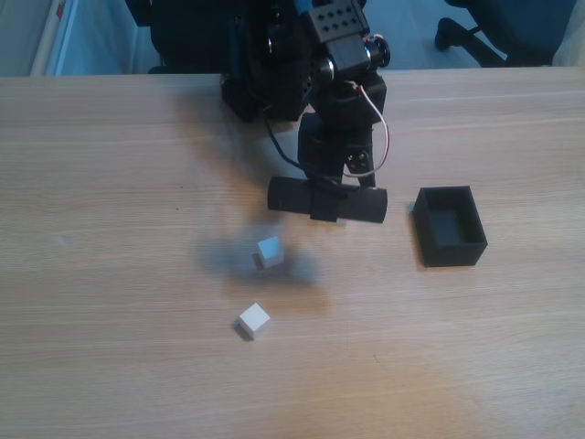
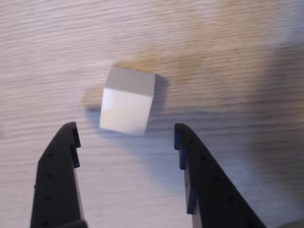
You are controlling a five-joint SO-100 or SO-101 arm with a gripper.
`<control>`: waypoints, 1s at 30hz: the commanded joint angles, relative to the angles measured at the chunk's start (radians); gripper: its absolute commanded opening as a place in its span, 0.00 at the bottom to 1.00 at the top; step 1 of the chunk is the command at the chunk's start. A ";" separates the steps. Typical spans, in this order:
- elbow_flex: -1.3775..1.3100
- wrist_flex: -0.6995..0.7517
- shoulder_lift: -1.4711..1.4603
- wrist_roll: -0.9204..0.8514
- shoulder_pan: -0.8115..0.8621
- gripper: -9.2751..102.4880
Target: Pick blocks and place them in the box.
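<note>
On the wooden surface [image 1: 110,183], left to right, you have two white blocks, your spread, empty claw [image 2: 126,135] just short of one block [image 2: 127,100], then the black box [image 1: 450,226]. Centre it between the fingers before closing.

- The box [image 1: 450,226] stands open-topped on the table [image 1: 110,183], with bare wood on every side of it in the fixed view.
- Left of the box, the arm [image 1: 334,137] hangs over the table — it blocks that side.
- Further left of the box, two blocks [image 1: 269,251] [image 1: 254,320] lie apart, with a gap between them.
- In the wrist view, the gripper [image 2: 124,134] stands spread — one block [image 2: 127,100] lies just beyond its tips, clear wood around it.
</note>
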 commanded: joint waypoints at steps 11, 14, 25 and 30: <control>-0.106 -0.046 -0.092 0.021 0.000 0.20; -0.118 -0.049 -0.104 0.021 0.003 0.18; -0.104 -0.055 -0.110 0.021 0.003 0.08; -0.107 -0.048 -0.077 0.003 0.006 0.08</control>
